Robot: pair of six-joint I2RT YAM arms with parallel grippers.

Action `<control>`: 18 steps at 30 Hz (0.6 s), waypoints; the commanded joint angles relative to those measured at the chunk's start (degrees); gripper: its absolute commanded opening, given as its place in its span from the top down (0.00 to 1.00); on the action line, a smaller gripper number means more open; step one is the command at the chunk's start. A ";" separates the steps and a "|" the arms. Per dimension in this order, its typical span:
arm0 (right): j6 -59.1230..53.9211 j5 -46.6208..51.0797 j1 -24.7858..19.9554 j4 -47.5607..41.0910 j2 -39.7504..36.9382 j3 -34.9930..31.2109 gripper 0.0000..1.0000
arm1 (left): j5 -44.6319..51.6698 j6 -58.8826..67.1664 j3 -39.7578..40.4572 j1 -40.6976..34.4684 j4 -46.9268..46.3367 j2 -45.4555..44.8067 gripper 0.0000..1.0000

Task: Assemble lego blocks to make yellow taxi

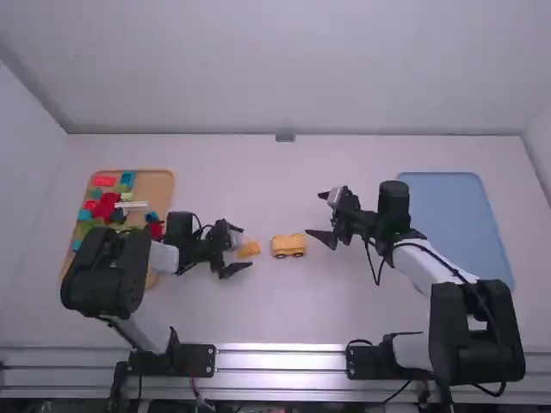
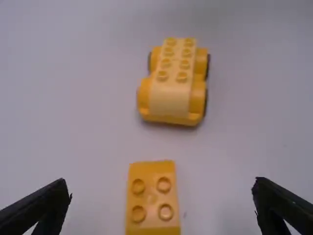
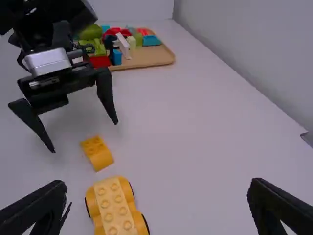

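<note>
Clock is centred on the car base, 12 = away from the high camera. Step, as I read it: chassis sitting ready, first body piece about to go on.

Left to right:
- Wooden tray (image 1: 158, 182) at 10 o'clock, holding mixed loose bricks (image 1: 107, 205), red, blue, green, white, black.
- Left gripper (image 2: 163, 188) at 9, fingers apart, one on each side of the small yellow block (image 2: 152, 198), no contact that I can see.
- Block lies on the table (image 1: 280, 318), studs up, also at 9, near the car base (image 1: 287, 246) but not touching it.
- Car base is upright on its wheels, mid-table.
- Right gripper (image 1: 315, 213) at 1 to 2, fingers apart, nothing in them.
- Blue tray (image 1: 456, 222) at 3.

Next move: probably close left on the block, lift, square it to the base's studs, press straight down. Base could roll; right may need to brace it.

Counts: wooden tray 1, loose bricks too jumbled to count, grippers 2, small block 1 (4 studs), car base 1 (8 studs), blue tray 1.
</note>
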 commanded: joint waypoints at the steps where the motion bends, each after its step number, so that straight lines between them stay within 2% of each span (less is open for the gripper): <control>1: 0.50 -1.22 0.07 0.35 0.44 -0.11 0.02 | -2.05 -9.33 -1.95 -0.28 3.93 1.40 0.01; 10: 0.48 -1.64 0.33 0.17 0.46 -0.11 0.02 | -1.46 -9.40 0.07 -0.33 5.77 8.41 0.01; 12: 0.52 -1.57 0.87 0.17 0.46 -0.11 0.01 | 0.83 -5.33 0.55 -0.33 5.20 9.31 0.00; 14: 0.42 -1.60 1.20 0.20 0.46 -0.11 0.01 | 2.08 -2.54 0.59 -0.28 5.20 9.84 0.04; 15: 0.04 -1.53 1.53 0.17 0.46 -0.11 0.01 | 2.10 -1.20 0.76 -0.26 5.25 10.34 0.11; 18: 0.09 0.39 2.14 0.20 0.46 -0.11 0.01 | 1.64 -0.66 1.25 -0.24 4.61 10.99 0.19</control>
